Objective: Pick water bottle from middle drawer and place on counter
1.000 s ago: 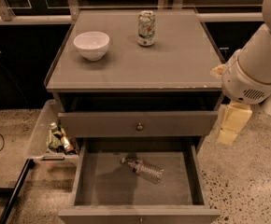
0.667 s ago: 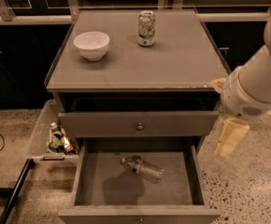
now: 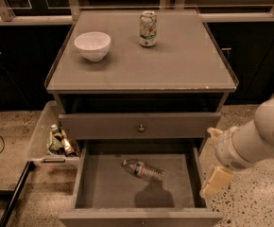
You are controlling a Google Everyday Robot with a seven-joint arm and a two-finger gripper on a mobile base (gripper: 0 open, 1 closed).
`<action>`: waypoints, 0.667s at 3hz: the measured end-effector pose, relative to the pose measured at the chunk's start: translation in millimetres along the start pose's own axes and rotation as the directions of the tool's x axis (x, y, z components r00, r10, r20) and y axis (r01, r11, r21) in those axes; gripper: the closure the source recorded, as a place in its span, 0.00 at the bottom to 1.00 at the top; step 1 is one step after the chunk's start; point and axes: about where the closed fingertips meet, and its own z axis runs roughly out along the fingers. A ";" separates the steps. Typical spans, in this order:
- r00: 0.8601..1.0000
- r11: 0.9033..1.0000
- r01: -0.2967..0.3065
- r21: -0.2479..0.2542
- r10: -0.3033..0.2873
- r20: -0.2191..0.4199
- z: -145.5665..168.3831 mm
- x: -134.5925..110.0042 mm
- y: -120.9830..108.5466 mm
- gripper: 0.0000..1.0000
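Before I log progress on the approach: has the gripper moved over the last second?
Yes. The gripper dropped from beside the knobbed drawer front to beside the right wall of the middle drawer.

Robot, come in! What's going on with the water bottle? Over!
Pincer low, right of the open middle drawer. Water bottle lying untouched on its floor. Drawer's right wall between them.

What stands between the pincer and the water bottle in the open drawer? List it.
Only the right wall of the middle drawer: the pincer hangs outside it, to the right in the view, while the water bottle lies on its side on the drawer floor. Nothing visible covers the bottle from above.
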 end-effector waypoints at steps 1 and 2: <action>0.997 0.999 -0.032 0.027 0.030 0.068 51.1 20.2 1.8 0.00; 0.996 0.999 -0.036 0.019 0.034 0.086 90.8 37.0 2.2 0.00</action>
